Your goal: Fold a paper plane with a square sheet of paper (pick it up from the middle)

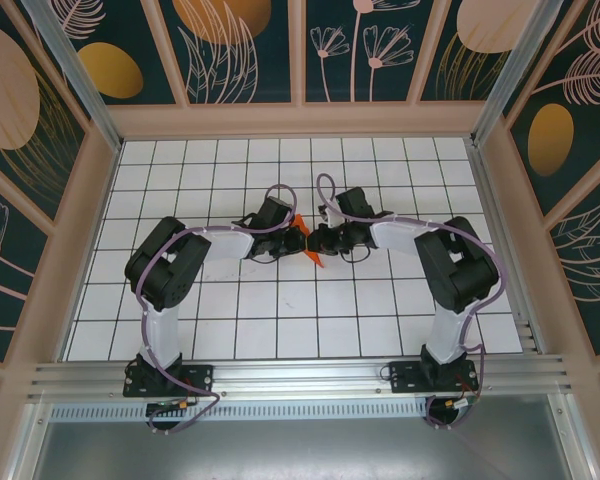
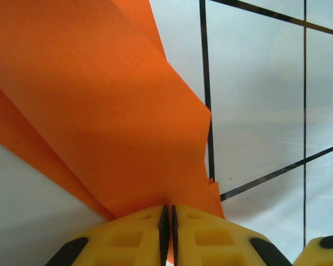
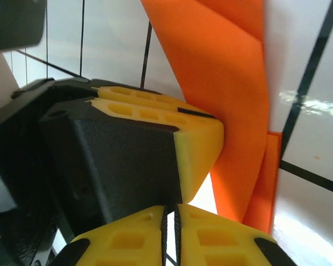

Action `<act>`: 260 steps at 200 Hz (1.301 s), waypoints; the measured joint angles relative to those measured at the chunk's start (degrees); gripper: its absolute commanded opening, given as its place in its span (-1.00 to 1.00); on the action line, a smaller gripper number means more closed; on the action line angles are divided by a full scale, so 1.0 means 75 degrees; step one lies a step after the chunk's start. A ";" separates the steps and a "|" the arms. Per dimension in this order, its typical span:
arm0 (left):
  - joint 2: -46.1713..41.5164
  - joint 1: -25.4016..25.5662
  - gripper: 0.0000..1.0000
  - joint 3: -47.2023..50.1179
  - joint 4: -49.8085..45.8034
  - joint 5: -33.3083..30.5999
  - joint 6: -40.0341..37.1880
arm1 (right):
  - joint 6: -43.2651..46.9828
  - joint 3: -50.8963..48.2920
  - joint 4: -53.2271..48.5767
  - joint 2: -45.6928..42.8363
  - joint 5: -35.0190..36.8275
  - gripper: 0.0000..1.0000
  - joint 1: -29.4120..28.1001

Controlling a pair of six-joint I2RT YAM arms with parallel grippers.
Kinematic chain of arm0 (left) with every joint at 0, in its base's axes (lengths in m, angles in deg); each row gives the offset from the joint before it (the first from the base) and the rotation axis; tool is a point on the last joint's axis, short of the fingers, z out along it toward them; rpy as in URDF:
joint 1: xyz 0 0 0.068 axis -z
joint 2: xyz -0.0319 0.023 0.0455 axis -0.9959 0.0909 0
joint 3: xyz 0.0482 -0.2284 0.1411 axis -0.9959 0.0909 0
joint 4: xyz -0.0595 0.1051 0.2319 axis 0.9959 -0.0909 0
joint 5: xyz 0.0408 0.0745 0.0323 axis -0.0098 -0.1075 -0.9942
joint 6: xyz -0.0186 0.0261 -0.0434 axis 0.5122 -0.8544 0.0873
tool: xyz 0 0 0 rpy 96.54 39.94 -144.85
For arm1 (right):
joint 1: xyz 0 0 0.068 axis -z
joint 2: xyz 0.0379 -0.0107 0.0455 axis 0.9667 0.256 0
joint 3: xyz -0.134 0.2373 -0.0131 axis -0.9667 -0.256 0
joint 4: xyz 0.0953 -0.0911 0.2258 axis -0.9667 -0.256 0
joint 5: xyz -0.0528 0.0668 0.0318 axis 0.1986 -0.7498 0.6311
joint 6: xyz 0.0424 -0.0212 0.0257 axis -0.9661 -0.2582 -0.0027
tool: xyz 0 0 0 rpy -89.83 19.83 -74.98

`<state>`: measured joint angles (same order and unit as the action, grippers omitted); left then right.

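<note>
Paper [image 2: 100,111] pinched in left claw [image 2: 167,221]; right claw [image 3: 170,227] closed beside.

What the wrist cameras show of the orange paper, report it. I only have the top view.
Observer: Left wrist view: the left gripper is shut on the edge of the folded orange paper, which fans out in layers.
Operator: Now the right one.
Observer: Right wrist view: the right gripper is shut, with the paper beside it, not visibly between its jaws.
</note>
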<state>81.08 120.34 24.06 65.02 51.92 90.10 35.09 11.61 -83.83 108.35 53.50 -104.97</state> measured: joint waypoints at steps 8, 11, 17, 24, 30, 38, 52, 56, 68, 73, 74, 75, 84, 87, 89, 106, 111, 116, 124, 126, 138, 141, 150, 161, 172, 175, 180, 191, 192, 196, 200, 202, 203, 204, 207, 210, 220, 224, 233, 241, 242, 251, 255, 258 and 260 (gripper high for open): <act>0.0000 0.0000 -0.71 0.0000 0.0003 0.0003 0.0006 | 0.0000 0.0009 0.0000 0.0012 -0.0029 -0.74 0.0026; 0.0000 0.0000 -0.72 0.0000 0.0003 0.0000 0.0006 | 0.0000 0.0009 0.0000 0.0020 -0.0023 -0.74 0.0032; 0.0000 0.0000 -0.72 0.0000 0.0003 -0.0003 0.0003 | 0.0003 0.0006 0.0003 0.0058 -0.0035 -0.75 0.0032; 0.0000 0.0000 -0.71 0.0000 0.0000 -0.0006 -0.0015 | 0.0003 -0.0003 0.0026 0.0079 -0.0079 -0.75 0.0035; 0.0000 0.0000 -0.72 0.0000 0.0000 -0.0009 -0.0017 | 0.0006 -0.0020 0.0061 0.0082 -0.0099 -0.76 0.0047; 0.0000 0.0000 -0.72 0.0000 0.0000 -0.0009 -0.0017 | 0.0012 -0.0058 0.0111 0.0082 -0.0125 -0.76 0.0061; 0.0000 0.0000 -0.71 0.0000 0.0003 -0.0006 -0.0017 | 0.0047 -0.0187 0.0166 0.0085 -0.0134 -0.77 0.0073; 0.0000 0.0000 -0.72 -0.0003 0.0003 -0.0006 -0.0017 | 0.0064 -0.0242 0.0160 0.0093 -0.0134 -0.77 0.0073; 0.0000 0.0000 -0.71 -0.0012 0.0000 -0.0006 -0.0017 | 0.0096 -0.0396 0.0119 0.0140 -0.0131 -0.77 0.0058; 0.0000 0.0000 -0.71 -0.0015 0.0000 -0.0006 -0.0017 | 0.0111 -0.0452 0.0102 0.0157 -0.0131 -0.78 0.0052; 0.0000 0.0000 -0.72 -0.0012 0.0000 -0.0006 -0.0017 | 0.0117 -0.0469 0.0096 0.0160 -0.0131 -0.78 0.0050; 0.0000 0.0000 -0.72 -0.0012 0.0000 -0.0006 -0.0017 | 0.0117 -0.0478 0.0096 0.0160 -0.0131 -0.78 0.0050; 0.0000 0.0000 -0.71 -0.0012 0.0000 -0.0009 -0.0017 | 0.0122 -0.0545 0.0105 0.0184 -0.0128 -0.78 0.0052; 0.0000 0.0000 -0.71 -0.0015 0.0000 -0.0009 -0.0017 | 0.0122 -0.0551 0.0105 0.0184 -0.0128 -0.78 0.0052; 0.0000 0.0000 -0.72 -0.0015 0.0000 -0.0006 -0.0017 | 0.0125 -0.0557 0.0114 0.0184 -0.0131 -0.78 0.0052; 0.0000 0.0000 -0.71 -0.0015 0.0000 -0.0009 -0.0017 | 0.0143 -0.0565 0.0134 0.0184 -0.0128 -0.79 0.0052; 0.0000 0.0003 -0.72 -0.0015 0.0000 -0.0009 -0.0017 | 0.0143 -0.0574 0.0140 0.0184 -0.0128 -0.79 0.0052; 0.0000 0.0003 -0.71 -0.0012 0.0000 -0.0009 -0.0017 | 0.0143 -0.0577 0.0140 0.0184 -0.0125 -0.79 0.0055; 0.0000 0.0006 -0.71 -0.0015 0.0000 -0.0012 -0.0017 | 0.0146 -0.0577 0.0140 0.0184 -0.0119 -0.80 0.0052; 0.0000 0.0006 -0.72 -0.0015 0.0000 -0.0012 -0.0017 | 0.0143 -0.0577 0.0140 0.0184 -0.0117 -0.80 0.0052; 0.0000 0.0006 -0.72 -0.0015 0.0000 -0.0015 -0.0017 | 0.0146 -0.0600 0.0160 0.0184 -0.0108 -0.80 0.0052; 0.0000 0.0006 -0.71 -0.0015 0.0000 -0.0015 -0.0017 | 0.0146 -0.0609 0.0166 0.0184 -0.0105 -0.80 0.0052; 0.0000 0.0006 -0.71 -0.0015 0.0000 -0.0015 -0.0017 | 0.0146 -0.0638 0.0195 0.0184 -0.0102 -0.81 0.0052; 0.0000 0.0006 -0.72 -0.0015 0.0000 -0.0015 -0.0017 | 0.0149 -0.0664 0.0210 0.0181 -0.0085 -0.82 0.0052; 0.0000 0.0006 -0.71 -0.0015 -0.0003 -0.0015 -0.0017 | 0.0149 -0.0673 0.0213 0.0175 -0.0064 -0.82 0.0052; 0.0000 0.0006 -0.71 -0.0015 -0.0003 -0.0017 -0.0017 | 0.0149 -0.0676 0.0210 0.0169 -0.0041 -0.82 0.0052; 0.0000 0.0006 -0.72 -0.0015 -0.0003 -0.0017 -0.0017 | 0.0152 -0.0679 0.0201 0.0152 -0.0012 -0.82 0.0052; 0.0000 0.0006 -0.71 -0.0015 -0.0003 -0.0020 -0.0017 | 0.0152 -0.0708 0.0157 0.0093 0.0096 -0.82 0.0047; 0.0000 0.0006 -0.71 -0.0015 -0.0003 -0.0020 -0.0017 | 0.0152 -0.0711 0.0154 0.0087 0.0099 -0.82 0.0047; 0.0000 0.0006 -0.72 -0.0015 -0.0003 -0.0020 -0.0017 | 0.0154 -0.0723 0.0125 0.0058 0.0134 -0.82 0.0044; 0.0000 0.0006 -0.72 -0.0015 -0.0003 -0.0023 -0.0017 | 0.0154 -0.0729 0.0099 0.0032 0.0169 -0.82 0.0044; 0.0000 0.0006 -0.72 -0.0015 -0.0003 -0.0023 -0.0017 | 0.0160 -0.0731 0.0085 0.0023 0.0187 -0.82 0.0044; 0.0000 0.0006 -0.71 -0.0015 -0.0003 -0.0026 -0.0017 | 0.0163 -0.0731 0.0067 0.0015 0.0204 -0.82 0.0044; 0.0000 0.0006 -0.72 -0.0015 -0.0003 -0.0026 -0.0017 | 0.0163 -0.0731 0.0064 0.0012 0.0219 -0.82 0.0044; 0.0000 0.0006 -0.71 -0.0017 -0.0006 -0.0029 -0.0017 | 0.0172 -0.0731 0.0035 -0.0009 0.0242 -0.82 0.0044; 0.0000 0.0006 -0.72 -0.0017 -0.0009 -0.0032 -0.0017 | 0.0175 -0.0731 0.0000 -0.0035 0.0271 -0.81 0.0044; 0.0000 0.0006 -0.72 -0.0020 -0.0015 -0.0041 -0.0017 | 0.0189 -0.0734 -0.0111 -0.0125 0.0361 -0.77 0.0038; 0.0000 0.0006 -0.71 -0.0026 -0.0023 -0.0041 -0.0017 | 0.0204 -0.0737 -0.0163 -0.0172 0.0423 -0.76 0.0035; 0.0003 0.0006 -0.71 -0.0029 -0.0032 -0.0041 -0.0017 | 0.0219 -0.0737 -0.0291 -0.0283 0.0533 -0.72 0.0009; 0.0003 0.0006 -0.71 -0.0032 -0.0035 -0.0041 -0.0017 | 0.0271 -0.0737 -0.0391 -0.0373 0.0644 -0.69 -0.0026; 0.0003 0.0006 -0.71 -0.0032 -0.0035 -0.0044 -0.0017 | 0.0268 -0.0737 -0.0399 -0.0382 0.0656 -0.69 -0.0029; 0.0003 0.0009 -0.71 -0.0038 -0.0050 -0.0044 -0.0017 | 0.0332 -0.0737 -0.0481 -0.0466 0.0731 -0.69 -0.0087; 0.0003 0.0012 -0.72 -0.0041 -0.0058 -0.0044 -0.0017 | 0.0350 -0.0734 -0.0501 -0.0487 0.0755 -0.68 -0.0111; 0.0006 0.0012 -0.71 -0.0050 -0.0064 -0.0050 -0.0017 | 0.0364 -0.0731 -0.0519 -0.0498 0.0784 -0.68 -0.0134; 0.0009 0.0012 -0.71 -0.0050 -0.0064 -0.0050 -0.0017 | 0.0376 -0.0729 -0.0530 -0.0504 0.0796 -0.68 -0.0149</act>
<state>81.15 120.42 23.69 64.54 51.55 89.97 37.91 6.15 -87.81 104.57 59.47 -106.08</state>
